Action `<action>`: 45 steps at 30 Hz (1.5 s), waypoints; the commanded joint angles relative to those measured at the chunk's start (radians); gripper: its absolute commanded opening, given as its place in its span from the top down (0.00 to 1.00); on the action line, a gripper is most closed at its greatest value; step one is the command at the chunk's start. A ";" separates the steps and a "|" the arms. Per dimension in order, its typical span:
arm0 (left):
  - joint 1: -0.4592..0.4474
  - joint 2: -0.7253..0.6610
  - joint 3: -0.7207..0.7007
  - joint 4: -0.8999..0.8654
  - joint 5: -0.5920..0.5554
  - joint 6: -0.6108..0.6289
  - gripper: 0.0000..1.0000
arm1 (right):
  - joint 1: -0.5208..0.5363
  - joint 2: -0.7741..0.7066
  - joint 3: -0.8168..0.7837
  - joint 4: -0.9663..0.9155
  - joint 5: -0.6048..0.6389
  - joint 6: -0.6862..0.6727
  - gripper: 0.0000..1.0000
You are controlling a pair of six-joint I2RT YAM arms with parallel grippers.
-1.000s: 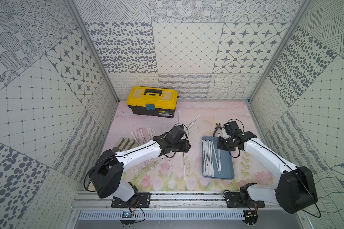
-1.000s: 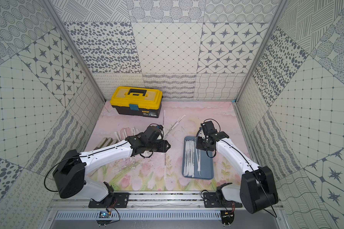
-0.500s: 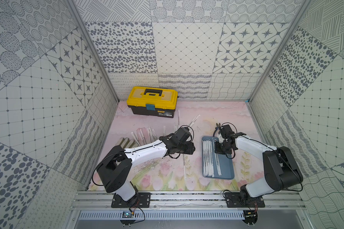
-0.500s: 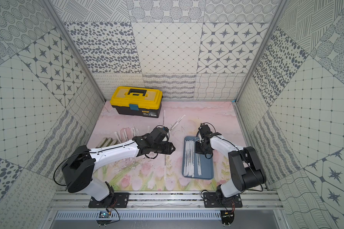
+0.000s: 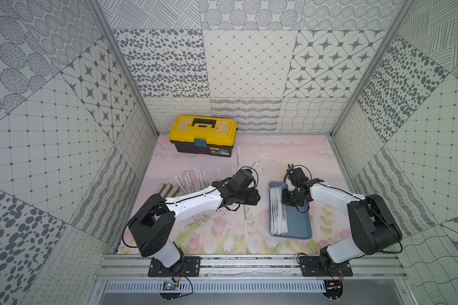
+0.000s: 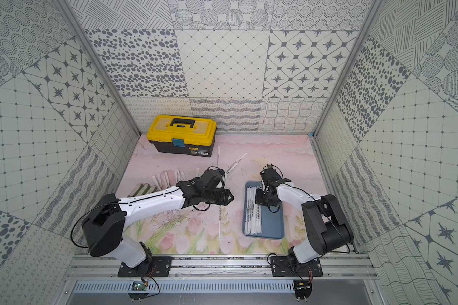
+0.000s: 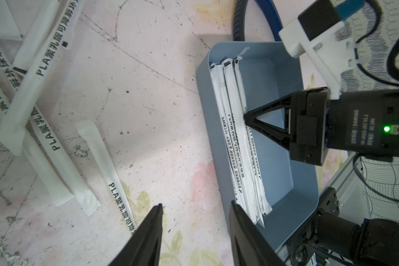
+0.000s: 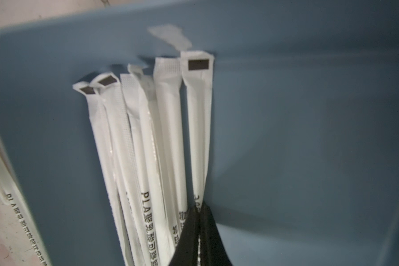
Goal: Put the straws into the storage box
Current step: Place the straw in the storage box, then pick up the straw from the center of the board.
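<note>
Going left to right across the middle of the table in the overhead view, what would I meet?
Unidentified olive-grey ridged item → loose white paper-wrapped straws → single wrapped straw → shallow blue-grey plastic tray.
</note>
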 commanded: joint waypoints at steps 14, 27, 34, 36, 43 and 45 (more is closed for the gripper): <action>0.222 -0.216 -0.129 -0.151 -0.117 0.063 0.49 | 0.551 0.076 0.319 -0.149 0.187 0.358 0.70; 0.339 -0.377 -0.279 -0.150 -0.125 0.010 0.49 | 0.629 0.400 0.506 -0.130 0.199 0.354 0.76; 0.339 -0.366 -0.273 -0.139 -0.115 0.021 0.49 | 0.630 0.422 0.500 -0.136 0.211 0.377 0.80; 0.339 -0.367 -0.270 -0.140 -0.114 0.025 0.49 | 0.632 0.400 0.503 -0.146 0.221 0.376 0.80; 0.339 -0.353 -0.272 -0.121 -0.096 0.012 0.49 | 0.631 0.314 0.510 -0.176 0.260 0.366 0.78; 0.339 -0.344 -0.268 -0.117 -0.089 0.006 0.49 | 0.630 0.345 0.513 -0.181 0.255 0.364 0.76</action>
